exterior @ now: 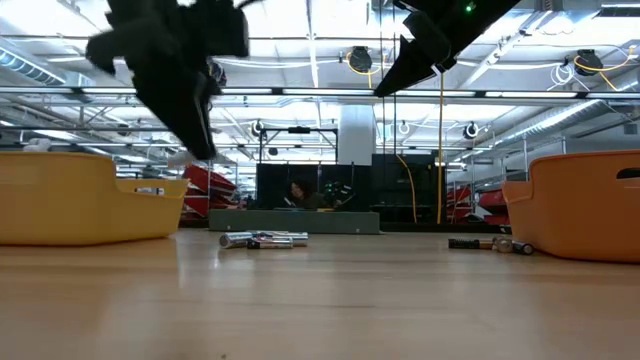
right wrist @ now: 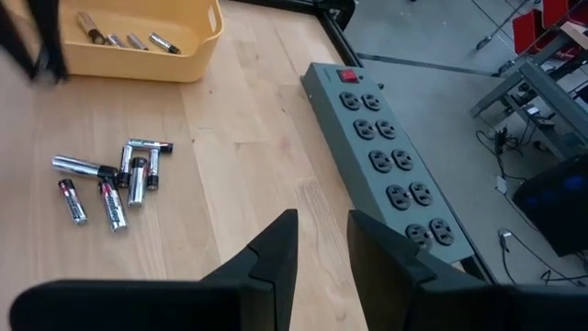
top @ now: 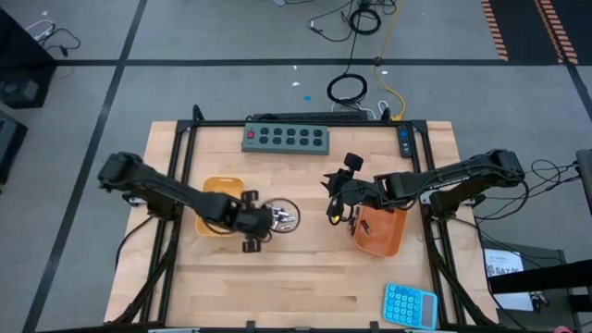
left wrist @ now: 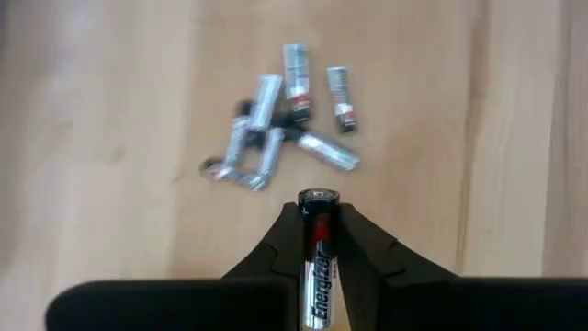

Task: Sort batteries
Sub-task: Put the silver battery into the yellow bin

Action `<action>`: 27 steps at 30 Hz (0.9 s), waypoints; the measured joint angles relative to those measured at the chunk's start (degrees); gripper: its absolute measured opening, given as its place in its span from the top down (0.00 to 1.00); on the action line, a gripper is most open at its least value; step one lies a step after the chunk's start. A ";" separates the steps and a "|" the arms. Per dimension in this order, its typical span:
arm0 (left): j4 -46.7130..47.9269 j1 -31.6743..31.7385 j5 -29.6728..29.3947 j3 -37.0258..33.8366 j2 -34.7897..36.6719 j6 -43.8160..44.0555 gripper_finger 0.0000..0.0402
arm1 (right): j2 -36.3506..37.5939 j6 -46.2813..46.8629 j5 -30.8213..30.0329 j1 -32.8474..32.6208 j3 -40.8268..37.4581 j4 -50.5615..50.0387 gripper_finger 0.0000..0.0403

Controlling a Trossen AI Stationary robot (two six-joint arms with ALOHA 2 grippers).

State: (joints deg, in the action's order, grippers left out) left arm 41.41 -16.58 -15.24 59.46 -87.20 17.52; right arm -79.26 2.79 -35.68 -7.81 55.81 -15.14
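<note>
L gripper (left wrist: 318, 230) sits near tabletop (top: 305, 268) centre, just at 3 o'clock of the yellow tray (top: 222, 190), its fingers (left wrist: 276, 248) clamped on one silver-black battery (left wrist: 318, 267), label side up, raised above the wood. Directly beyond it lies the loose pile of batteries (left wrist: 280, 124), silver ones w/ dark ends, some crossing each other, all flat on the tabletop. A few more batteries (right wrist: 124, 39) lie inside the yellow tray. R gripper (right wrist: 322, 244) hangs at approx 9 o'clock of the orange tray (top: 381, 236), fingers narrow w/ a small gap, nothing between them. Power strip (top: 287, 138) lies along the 12 o'clock edge; blue calculator (top: 410, 304) at approx 5 o'clock.
</note>
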 joint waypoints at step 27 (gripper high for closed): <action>4.97 1.17 -7.56 -16.30 22.16 18.80 0.74 | 0.00 0.53 1.56 0.05 0.00 1.12 0.78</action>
State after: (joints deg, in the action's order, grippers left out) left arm 46.38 -15.41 -22.80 43.16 -65.04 36.32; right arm -79.26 3.32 -34.12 -7.77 55.81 -14.02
